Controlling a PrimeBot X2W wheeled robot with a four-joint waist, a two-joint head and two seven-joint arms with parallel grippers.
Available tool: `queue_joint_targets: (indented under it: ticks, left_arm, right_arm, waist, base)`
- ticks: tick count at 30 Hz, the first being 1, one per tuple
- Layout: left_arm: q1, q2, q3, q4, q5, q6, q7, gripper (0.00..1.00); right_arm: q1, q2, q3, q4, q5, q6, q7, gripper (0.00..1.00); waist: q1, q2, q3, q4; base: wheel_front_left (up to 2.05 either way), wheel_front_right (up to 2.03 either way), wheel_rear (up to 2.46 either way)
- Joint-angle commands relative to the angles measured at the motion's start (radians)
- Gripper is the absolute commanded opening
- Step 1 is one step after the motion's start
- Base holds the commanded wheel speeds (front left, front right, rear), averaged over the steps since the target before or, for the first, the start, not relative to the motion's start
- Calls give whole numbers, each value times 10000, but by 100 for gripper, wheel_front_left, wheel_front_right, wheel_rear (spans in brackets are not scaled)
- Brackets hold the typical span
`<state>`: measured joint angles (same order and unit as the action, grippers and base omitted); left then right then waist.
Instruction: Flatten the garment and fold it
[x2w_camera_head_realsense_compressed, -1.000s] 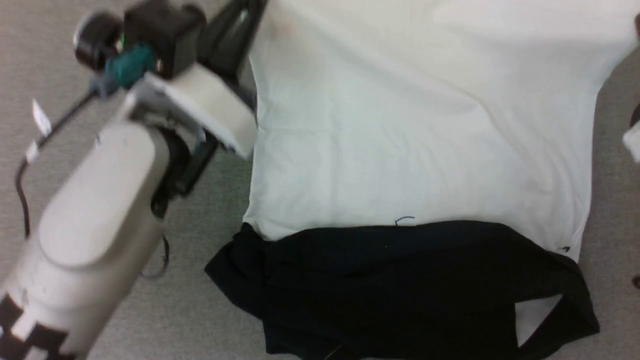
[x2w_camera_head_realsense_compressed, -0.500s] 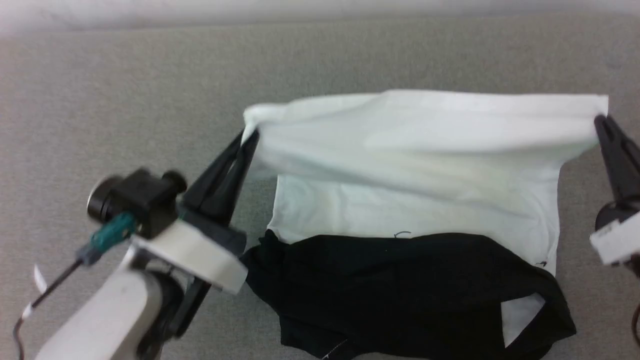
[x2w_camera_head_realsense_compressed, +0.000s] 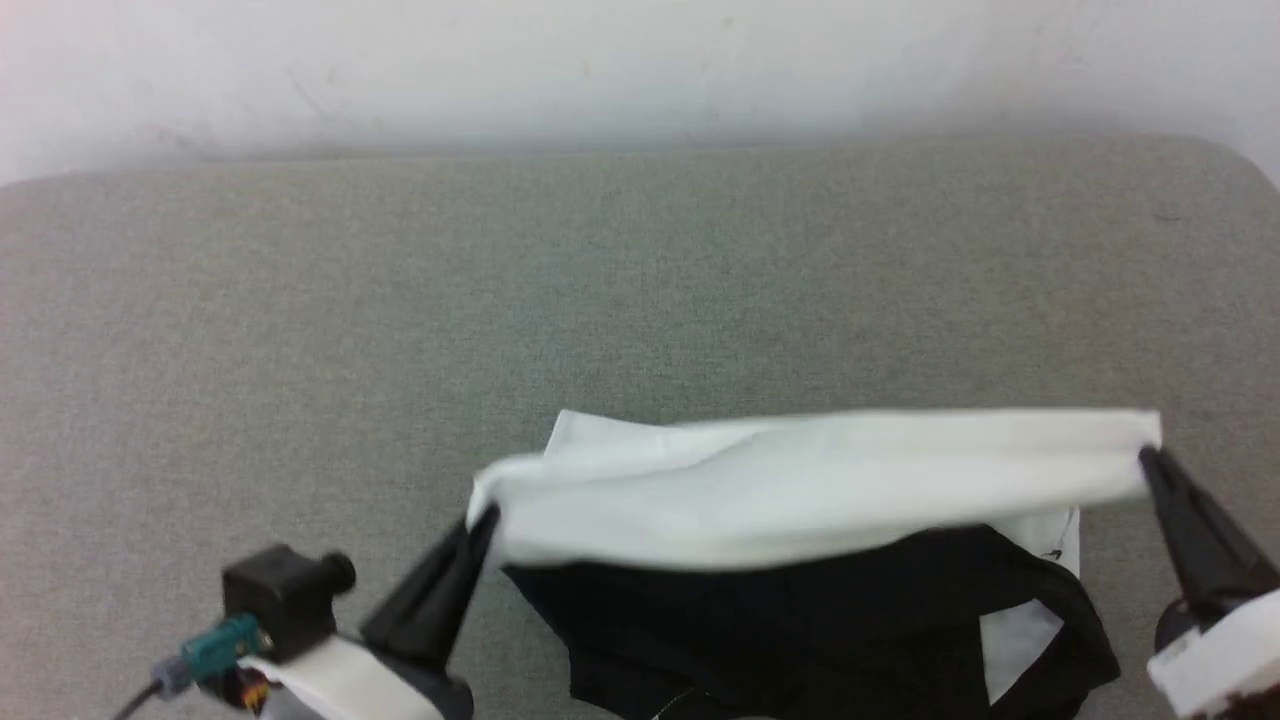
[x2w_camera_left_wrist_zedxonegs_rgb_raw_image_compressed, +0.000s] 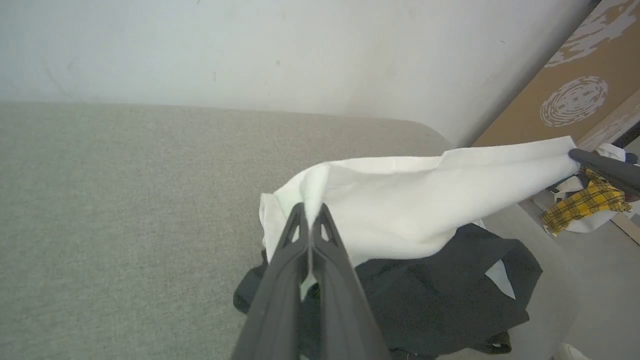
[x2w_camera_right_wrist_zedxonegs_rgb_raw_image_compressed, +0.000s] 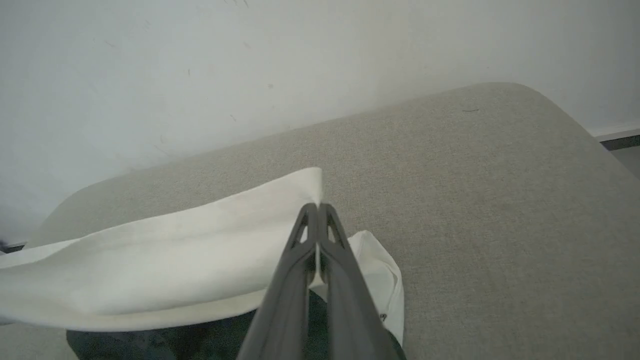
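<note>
Near the front edge of the grey table (x2w_camera_head_realsense_compressed: 640, 280), somewhat toward its right side, the garment (x2w_camera_head_realsense_compressed: 800, 490) lies with its black shoulders and sleeves resting on the surface, while its white body is lifted above them. The left gripper (x2w_camera_head_realsense_compressed: 485, 520) is closed tight on one corner of the white cloth. The right gripper (x2w_camera_head_realsense_compressed: 1148, 460) is closed tight on the opposite corner, so the edge between them is stretched into an almost straight band. I judge that this hold serves the fold: a taut edge does not sag or wrinkle when it is carried over the black part. It is probably the bottom hem, but the blur does not let me confirm this. The black part, lying on the table, works as an anchor.
</note>
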<state>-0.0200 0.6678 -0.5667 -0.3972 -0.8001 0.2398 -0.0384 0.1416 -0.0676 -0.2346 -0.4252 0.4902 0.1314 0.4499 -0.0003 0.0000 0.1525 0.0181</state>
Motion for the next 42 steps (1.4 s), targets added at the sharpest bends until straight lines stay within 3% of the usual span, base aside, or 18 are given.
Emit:
queue_joint_targets:
  ticks: [1,13,20,21,22,23,24,25,26,27,28,37,42]
  left_arm:
    - [260,39,-98,-2,-171,4,93,0]
    - [369,-298,-1119,1036,-625,-410,1146,0]
    - [410,-282,-1062,1810,-781,-401,1170,0]
    - [431,-292,-1046,1908,-813,-401,1147,25]
    - [441,-307,-1032,2005,-833,-395,1125,92]
    - [441,-307,-1032,2005,-833,-395,1125,92]
    - [441,-324,-1030,2090,-841,-404,1100,100]
    - [439,-351,-1028,2163,-855,-411,1077,100]
    - [439,-404,-1001,2224,-887,-397,1027,100]
    - [438,-451,-974,2270,-896,-377,963,100]
    - [433,-483,-957,2293,-880,-369,893,100]
    - [703,-713,-100,1361,-982,-67,-441,100]
    - [857,-771,722,827,10,796,-1824,100]
  right_arm:
    - [253,67,4,-85,113,-7,61,0]
    - [1552,155,626,244,-102,-7,915,0]
    - [1964,165,505,487,-230,-7,1174,0]
    - [1996,166,476,529,-274,-7,1197,0]
    - [2018,167,483,560,-330,-7,1212,0]
    - [2018,167,483,560,-330,-7,1212,0]
    - [2025,167,489,583,-367,-7,1210,0]
    - [2024,168,478,596,-392,-7,1204,12]
    - [2017,169,473,600,-422,-7,1189,39]
    - [2014,169,479,599,-452,-7,1178,85]
    - [2017,170,486,603,-457,-7,1164,100]
    - [1955,172,262,154,-250,-7,872,100]
    - [1777,172,-520,201,-20,-7,281,100]
  waist:
    - [3,0,-88,-41]
    - [3,0,-90,-181]
    - [3,0,-185,-262]
    - [3,0,-205,-276]
    - [3,0,-223,-290]
    - [3,0,-223,-290]
    - [3,0,-241,-306]
    - [3,0,-259,-324]
    - [3,0,-276,-339]
    - [3,0,-293,-354]
    - [3,0,-305,-367]
    - [3,0,-512,-398]
    - [3,0,-656,-378]
  base:
    - [0,0,0]
    - [0,0,0]
    - [0,0,0]
    - [0,0,0]
    - [0,0,0]
    - [0,0,0]
    - [0,0,0]
    - [0,0,0]
    - [0,0,0]
    - [0,0,0]
    - [0,0,0]
    - [0,0,0]
    - [0,0,0]
